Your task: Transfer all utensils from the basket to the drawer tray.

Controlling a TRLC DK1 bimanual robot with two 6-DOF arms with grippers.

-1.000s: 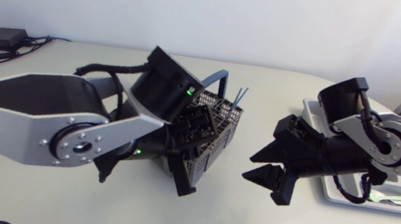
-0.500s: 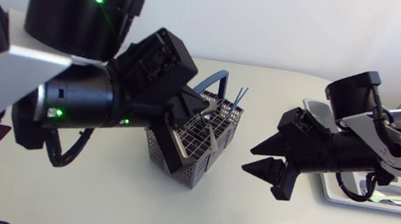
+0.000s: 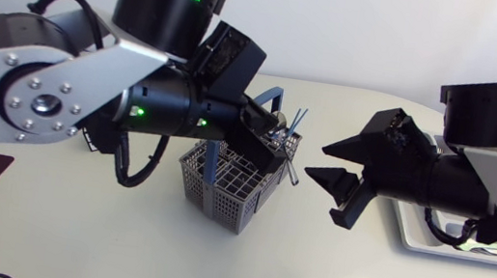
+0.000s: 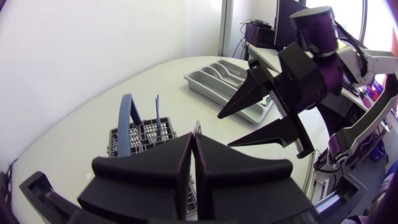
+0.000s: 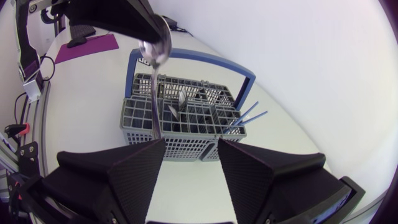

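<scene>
Change: a sec ago the L gripper [image 3: 274, 143] was lower, just over the basket's top. Now it's up above the basket's far-right corner w/ a spoon [image 5: 155, 53] in it. Spoon hangs bowl-up, handle pointing down past the rim. Can't tell if the handle tip is fully clear of the wire cells. R gripper [image 3: 317, 163] has also come up a bit and now sits level w/ the spoon, just beside it.

Meaning for task: one utensil is as good as out of the basket, but nothing new has reached the drawer tray [image 4: 217, 81]. Looks like a hand-off btw arms is being set up, since the tray lies on the R side, behind the R arm. More stays in the basket: blue sticks [image 5: 248, 114] leaning at one corner, plus some metal pieces [image 5: 183, 99] in the middle cells.

Pose: L arm comes in high from the left, forearm stretched across the basket, wrist tipped down toward the R arm. Its fingers are pressed nearly together, pinching the spoon by the bowl end. R arm lies low and roughly level, pointing back at the L one. Its fingers are spread wide, nothing held, w/ the gap lined up on the spoon handle and basket.
</scene>
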